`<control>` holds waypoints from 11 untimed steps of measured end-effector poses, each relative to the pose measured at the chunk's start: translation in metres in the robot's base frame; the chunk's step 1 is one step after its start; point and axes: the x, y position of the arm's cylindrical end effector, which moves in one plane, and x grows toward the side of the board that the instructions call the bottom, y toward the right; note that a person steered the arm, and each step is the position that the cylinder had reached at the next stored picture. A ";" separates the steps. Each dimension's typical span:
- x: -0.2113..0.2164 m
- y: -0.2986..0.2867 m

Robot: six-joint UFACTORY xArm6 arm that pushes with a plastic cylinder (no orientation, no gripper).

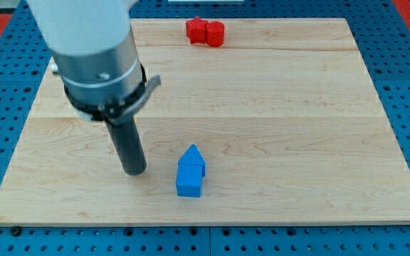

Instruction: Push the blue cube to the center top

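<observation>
Your blue cube [188,183] sits low on the tabletop [297,128], touching a second blue block [192,160] above it. Push upward and both may travel, or the cube slips sideways. Your tool, a bare rod with nothing to grip, has its tip [134,172] just left of them.

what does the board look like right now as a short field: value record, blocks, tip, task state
surface: wooden board on a blue perforated base
blue block: blue cube with a blue pointed block touching its top side, near the view's bottom centre
red blocks: two red blocks touching, at the view's top centre
my tip: my tip on the board, just to the view's left of the blue pair, a small gap, not touching
task state: blue cube not yet at the centre top
in the way: red blocks already sit there
</observation>
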 end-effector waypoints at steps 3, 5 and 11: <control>0.024 0.057; 0.023 0.079; 0.019 0.117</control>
